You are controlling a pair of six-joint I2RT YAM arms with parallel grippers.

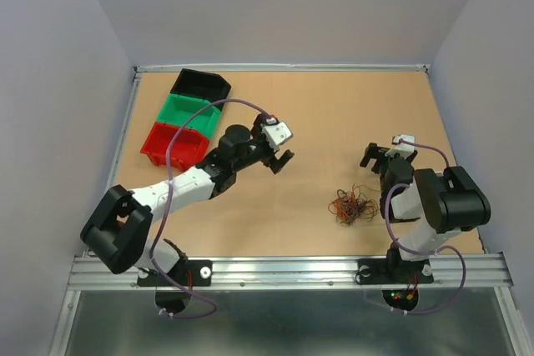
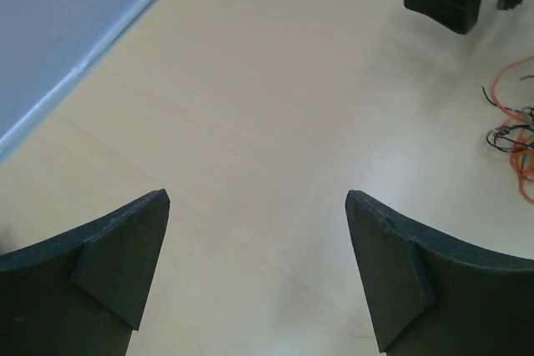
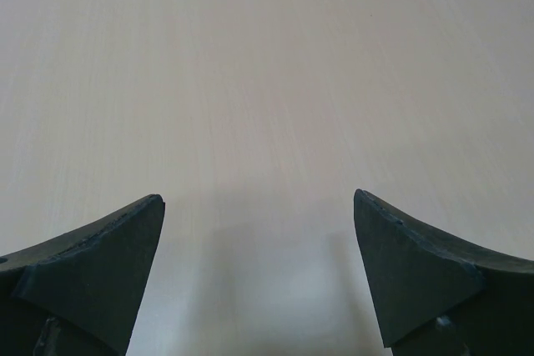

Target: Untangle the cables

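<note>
The cables (image 1: 352,205) lie in one tangle (mostly orange-red, some black) on the table (image 1: 334,114), apparently touching neither arm. The left gripper (image 2: 257,199) and right gripper (image 3: 259,199) both gape wide, holding nothing.

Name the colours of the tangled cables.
The cables are orange-red, brown and black; the top external view shows them best.

a: where are the cables (image 1: 352,204)?
b: on the table (image 1: 334,114). from the cables: right gripper (image 1: 377,158) near, behind-right; left gripper (image 1: 279,158) behind-left, well apart; bins (image 1: 188,118) far left, further back, in a row.
</note>
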